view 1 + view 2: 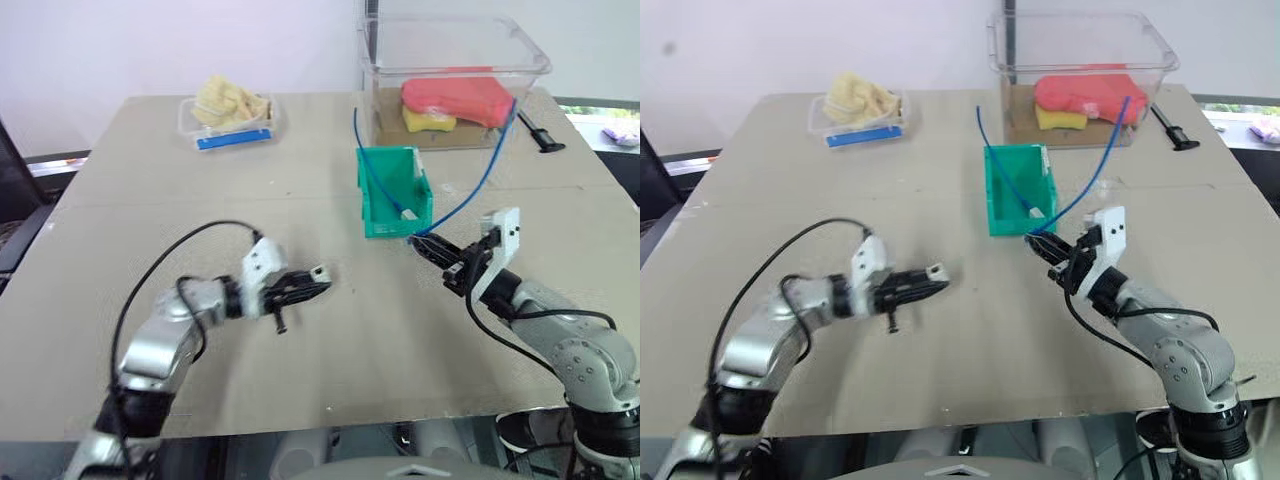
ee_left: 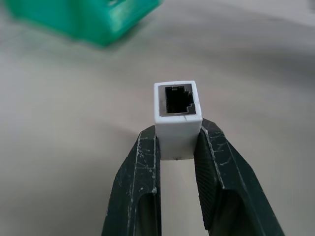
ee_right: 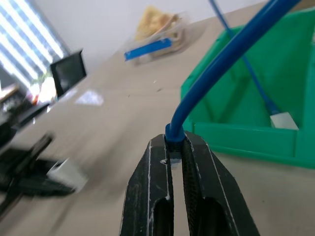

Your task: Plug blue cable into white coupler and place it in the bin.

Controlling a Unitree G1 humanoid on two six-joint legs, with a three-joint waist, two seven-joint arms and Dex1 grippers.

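My left gripper is shut on the white coupler, a small white block whose dark socket faces away from the fingers. It hovers over the table's middle, left of the bin. My right gripper is shut on the end of the blue cable, just in front of the teal bin's near right corner. The cable arcs up toward the clear tub. In the right wrist view the fingers pinch the cable, and its plug is hidden between them. The two grippers stand apart.
A second blue cable lies in the bin with a white piece at its end. Behind the bin stands a large clear tub holding red and yellow items. A small clear tray sits at the back left, a black tool at the back right.
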